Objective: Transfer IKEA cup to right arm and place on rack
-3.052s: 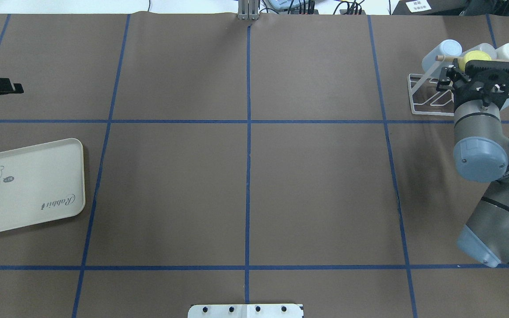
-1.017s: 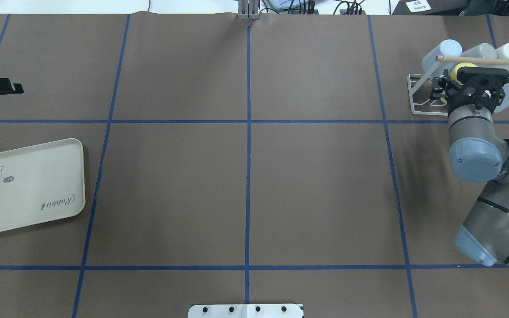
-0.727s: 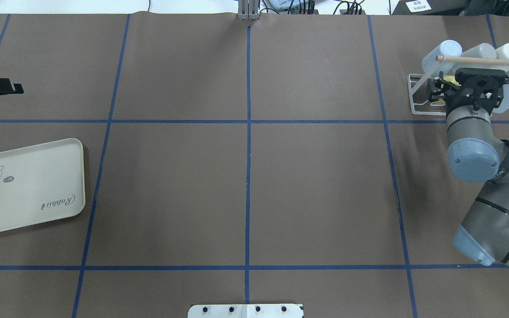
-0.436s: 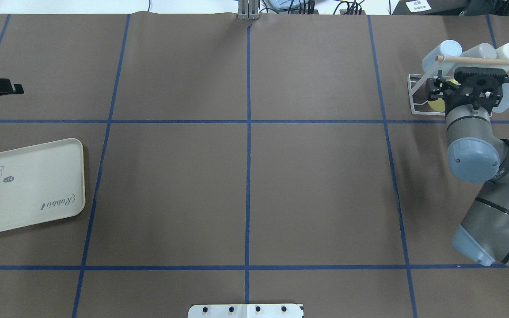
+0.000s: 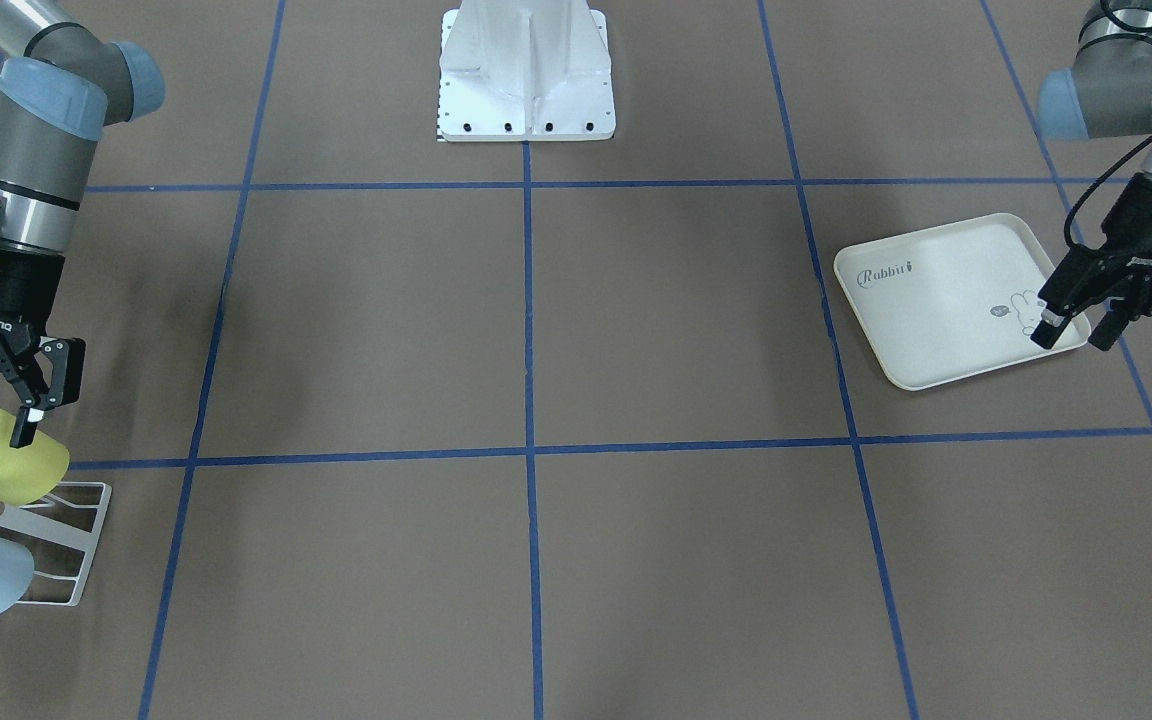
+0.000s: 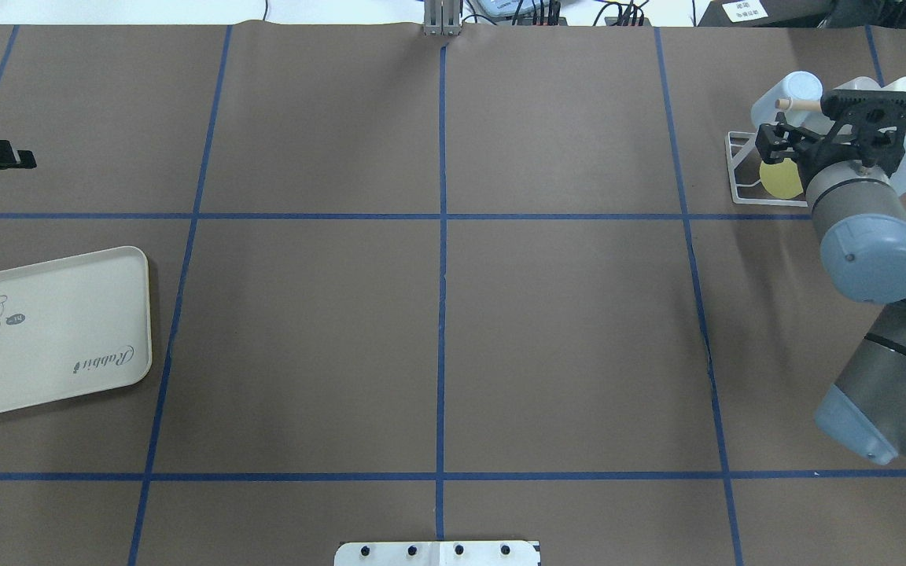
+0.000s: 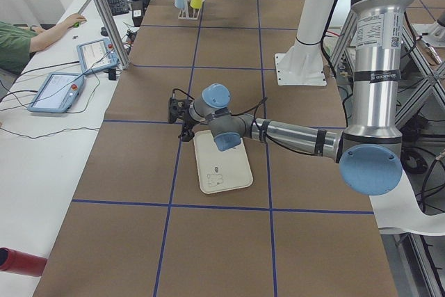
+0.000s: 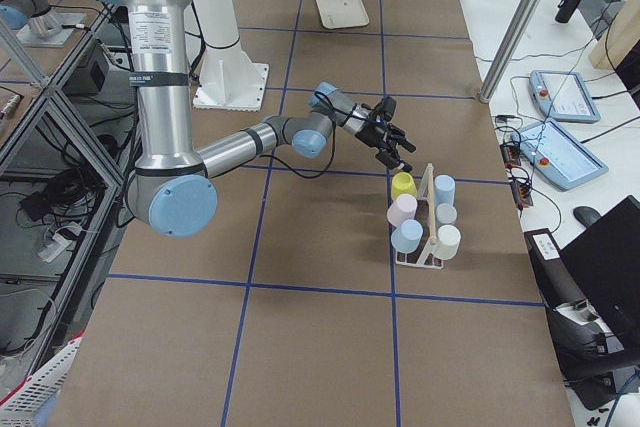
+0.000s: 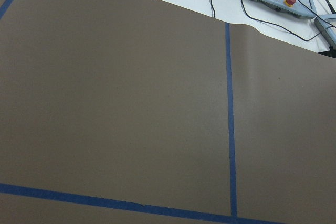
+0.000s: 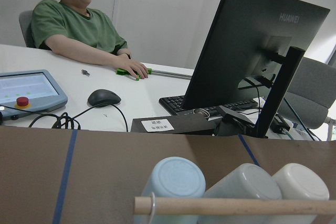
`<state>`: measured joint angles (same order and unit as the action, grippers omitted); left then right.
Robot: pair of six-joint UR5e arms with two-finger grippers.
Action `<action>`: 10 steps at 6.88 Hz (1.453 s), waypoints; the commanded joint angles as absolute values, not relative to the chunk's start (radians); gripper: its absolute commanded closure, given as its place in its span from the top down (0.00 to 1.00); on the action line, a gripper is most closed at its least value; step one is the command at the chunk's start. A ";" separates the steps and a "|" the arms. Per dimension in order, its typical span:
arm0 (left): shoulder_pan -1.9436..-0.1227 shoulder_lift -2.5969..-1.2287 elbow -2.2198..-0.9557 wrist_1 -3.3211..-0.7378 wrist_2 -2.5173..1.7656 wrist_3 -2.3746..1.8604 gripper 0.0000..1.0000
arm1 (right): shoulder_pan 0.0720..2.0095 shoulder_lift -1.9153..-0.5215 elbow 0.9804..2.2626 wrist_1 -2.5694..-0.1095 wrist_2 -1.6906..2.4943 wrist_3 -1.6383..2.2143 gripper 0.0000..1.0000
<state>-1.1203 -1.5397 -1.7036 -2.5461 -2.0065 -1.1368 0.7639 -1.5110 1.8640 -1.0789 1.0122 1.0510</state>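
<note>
Opened wider since the earlier overhead frame, the right gripper (image 5: pixel 31 400) hangs just above the cup (image 5: pixel 6 462), its fingers spread and holding nothing.

Front view: the cup sits on the rack (image 5: pixel 93 545) along its robot-side edge, mouth down and base up, with its long axis slanted off upright. The left gripper (image 5: pixel 1071 328), fingers also apart, is well apart from the rack, near a tray (image 5: pixel 936 300) corner.

Overhead: the cup's round base faces up.

Right side view: the cup stands just beside other cups (image 8: pixel 402 210) on the rack.
</note>
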 commanded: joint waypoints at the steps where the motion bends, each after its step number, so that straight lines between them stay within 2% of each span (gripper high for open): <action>1: -1.196 -1.540 -1.706 -2.412 -2.023 -0.899 1.00 | 0.947 -1.509 1.963 -1.230 1.319 0.828 1.00; 3: -1.251 -1.536 -1.700 -2.199 -2.034 -0.551 1.00 | 1.136 -1.520 1.919 -1.247 1.737 0.605 1.00; 6: -1.333 -1.536 -1.692 -1.906 -2.148 -0.191 1.00 | 1.423 -1.509 1.907 -1.571 2.255 0.171 1.00; 10: -1.532 -1.525 -1.654 -1.718 -2.275 0.141 1.00 | 1.506 -1.520 1.855 -1.752 2.381 -0.124 1.00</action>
<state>-1.4751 -1.5275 -1.6758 -1.7490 -2.2584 0.0831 1.4915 -1.5160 1.8627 -1.7174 2.3802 -0.0698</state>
